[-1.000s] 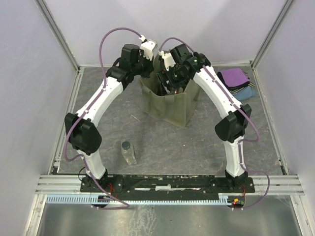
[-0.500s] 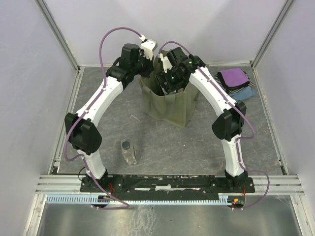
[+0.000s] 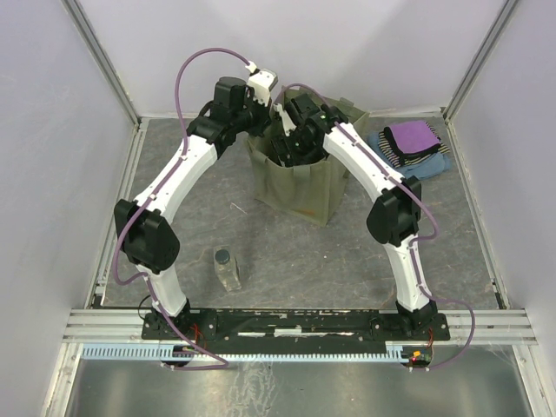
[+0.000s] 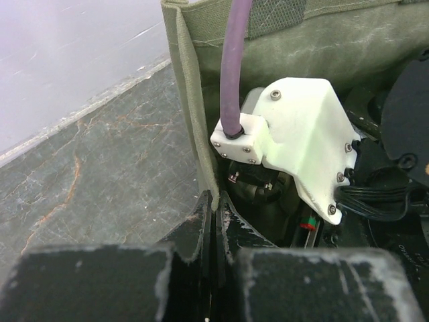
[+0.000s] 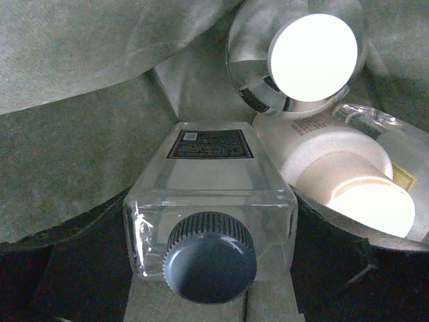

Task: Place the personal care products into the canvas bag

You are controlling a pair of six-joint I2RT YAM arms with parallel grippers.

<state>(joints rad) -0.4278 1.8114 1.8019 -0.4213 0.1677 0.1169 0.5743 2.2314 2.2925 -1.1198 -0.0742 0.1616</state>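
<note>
The olive-green canvas bag (image 3: 300,187) stands at the back middle of the table. My left gripper (image 3: 259,123) is shut on its left rim; the left wrist view shows the jaws (image 4: 216,204) pinching the fabric edge (image 4: 194,127). My right gripper (image 3: 294,146) is down inside the bag, shut on a clear rectangular bottle with a dark cap (image 5: 210,208). Under it in the bag lie a cream-white round jar (image 5: 342,174), a silvery round bottle (image 5: 301,57) and part of another clear bottle (image 5: 395,144). One more clear bottle with a dark cap (image 3: 228,268) lies on the table at the front left.
A blue and purple folded cloth (image 3: 413,141) lies at the back right, next to the right arm. The grey table (image 3: 295,252) is walled by a metal frame and white panels. The right arm's wrist and purple cable (image 4: 231,60) fill the bag's mouth.
My right arm has swung left and lower into the bag with the bottle, uncovering more of the folded cloth. The left arm and the bottle on the table have not moved.
</note>
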